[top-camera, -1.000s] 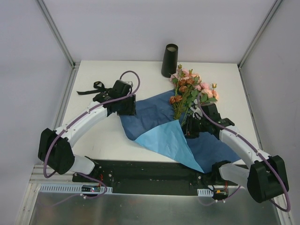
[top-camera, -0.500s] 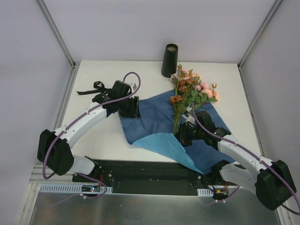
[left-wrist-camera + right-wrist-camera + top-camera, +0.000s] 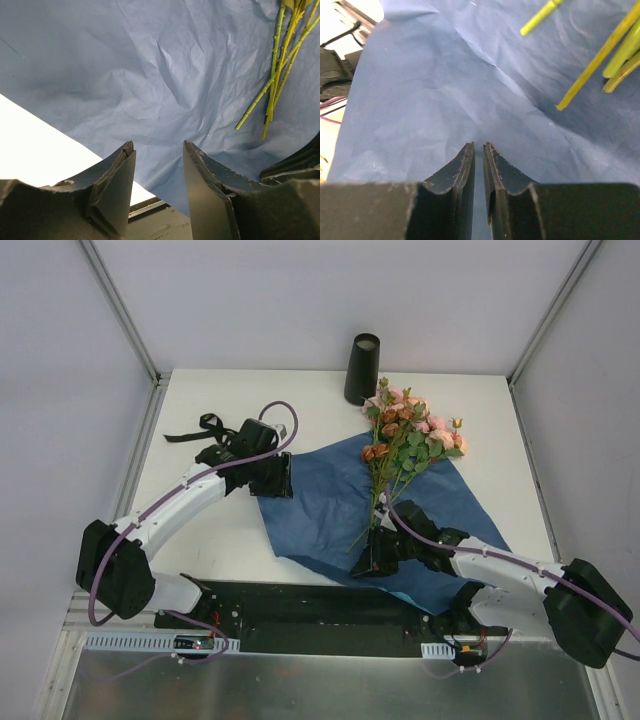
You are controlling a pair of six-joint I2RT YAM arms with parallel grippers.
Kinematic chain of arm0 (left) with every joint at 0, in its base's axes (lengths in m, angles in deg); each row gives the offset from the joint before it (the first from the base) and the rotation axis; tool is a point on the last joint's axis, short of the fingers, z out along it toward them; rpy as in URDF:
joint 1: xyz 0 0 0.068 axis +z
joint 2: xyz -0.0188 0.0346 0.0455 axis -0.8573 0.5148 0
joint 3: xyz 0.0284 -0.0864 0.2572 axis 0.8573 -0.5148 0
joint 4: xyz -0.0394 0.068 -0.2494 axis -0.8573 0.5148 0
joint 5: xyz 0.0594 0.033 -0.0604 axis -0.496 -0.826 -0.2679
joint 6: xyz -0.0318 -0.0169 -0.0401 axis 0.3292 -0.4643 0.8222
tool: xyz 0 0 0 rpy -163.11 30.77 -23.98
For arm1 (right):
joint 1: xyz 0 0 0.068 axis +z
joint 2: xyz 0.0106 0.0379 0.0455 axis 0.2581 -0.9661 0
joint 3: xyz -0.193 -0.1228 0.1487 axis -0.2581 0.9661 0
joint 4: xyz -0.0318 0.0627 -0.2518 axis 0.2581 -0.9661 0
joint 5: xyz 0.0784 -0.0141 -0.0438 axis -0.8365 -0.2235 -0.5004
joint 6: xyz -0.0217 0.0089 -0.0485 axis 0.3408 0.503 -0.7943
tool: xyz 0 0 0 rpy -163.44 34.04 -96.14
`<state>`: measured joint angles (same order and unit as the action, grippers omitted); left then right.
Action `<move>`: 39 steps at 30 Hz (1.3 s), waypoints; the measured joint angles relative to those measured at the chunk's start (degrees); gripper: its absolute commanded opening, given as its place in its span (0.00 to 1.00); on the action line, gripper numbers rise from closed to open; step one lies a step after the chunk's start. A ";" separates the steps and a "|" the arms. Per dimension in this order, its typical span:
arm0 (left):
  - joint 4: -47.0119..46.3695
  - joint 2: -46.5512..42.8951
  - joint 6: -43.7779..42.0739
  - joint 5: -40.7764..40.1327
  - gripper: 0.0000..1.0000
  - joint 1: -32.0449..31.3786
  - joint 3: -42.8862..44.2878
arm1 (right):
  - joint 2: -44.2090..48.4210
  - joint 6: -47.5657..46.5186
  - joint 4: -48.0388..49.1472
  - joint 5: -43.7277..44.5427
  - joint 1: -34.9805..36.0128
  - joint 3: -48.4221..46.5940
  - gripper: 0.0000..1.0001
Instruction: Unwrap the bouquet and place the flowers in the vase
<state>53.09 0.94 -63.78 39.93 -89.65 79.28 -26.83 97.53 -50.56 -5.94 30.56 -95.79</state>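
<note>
As the flowers [image 3: 402, 438] lie with stems near, the almost-closed right fingers [image 3: 462, 170] sit beside the stem ends. Left fingers [image 3: 117, 180] are half-wide, empty.

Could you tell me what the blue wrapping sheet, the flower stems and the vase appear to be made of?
Wrapping sheet: thin matte paper or a tissue-like nonwoven, judging by its fine, sharp creases.
Flower stems: probably plastic, since they are a uniform yellow-green, if knobbly, and have cleanly cut ends.
Vase: rigid, matte black with a paler inside. It could be ceramic or plastic; I cannot tell which.
</note>
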 measured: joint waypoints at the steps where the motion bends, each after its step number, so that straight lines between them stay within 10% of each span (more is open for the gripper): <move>1: 0.00 -0.37 -0.31 -0.15 0.45 0.00 0.04 | -0.57 0.63 0.63 0.94 1.18 0.66 0.19; 28: 3.54 -8.35 -13.38 -6.23 0.50 0.00 7.02 | 5.25 12.02 -4.39 32.11 14.05 3.34 0.18; 39: 1.77 -16.92 -14.97 -11.06 0.99 0.00 0.52 | 6.16 17.99 -14.78 52.00 16.13 -1.53 0.26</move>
<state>54.86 -15.98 -78.75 28.87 -89.65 79.81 -20.67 115.52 -65.34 46.06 46.69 -97.32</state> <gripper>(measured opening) 0.950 0.241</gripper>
